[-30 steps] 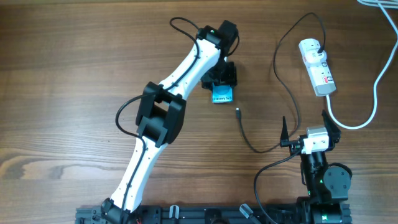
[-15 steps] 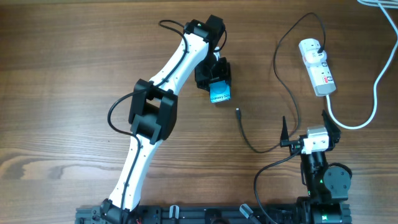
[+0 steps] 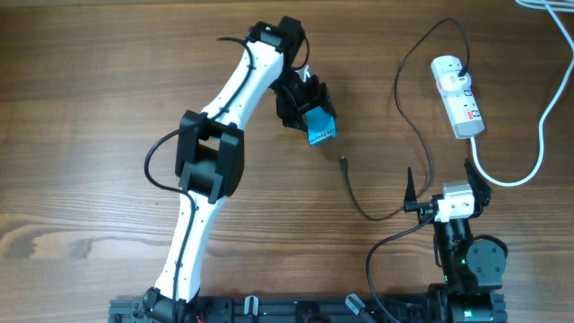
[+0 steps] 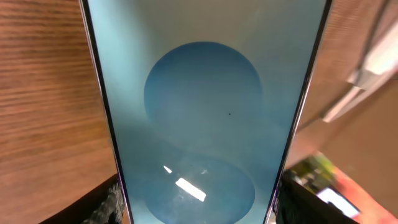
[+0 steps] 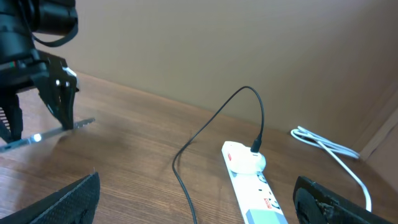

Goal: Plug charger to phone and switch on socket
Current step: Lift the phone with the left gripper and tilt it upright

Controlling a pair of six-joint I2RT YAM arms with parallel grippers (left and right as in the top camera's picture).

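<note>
My left gripper (image 3: 309,108) is shut on the phone (image 3: 321,126), its teal screen tilted and lifted off the table; the screen fills the left wrist view (image 4: 202,112) between my two fingers. The charger, a thin black cable (image 3: 413,126), loops from the socket's white plug down to its free plug tip (image 3: 343,162), which lies on the table just below and right of the phone. The socket (image 3: 456,96) is a white power strip at the far right, also in the right wrist view (image 5: 252,180). My right gripper (image 3: 439,184) is open and empty, near the front right.
A thick white cord (image 3: 529,135) runs from the socket toward the right edge and back corner. The black cable crosses the table between the socket and my right arm's base (image 3: 466,256).
My left arm has lifted a little and turned its wrist, and the phone has turned and tilted in the gripper. The right arm, cable and socket have not moved.
</note>
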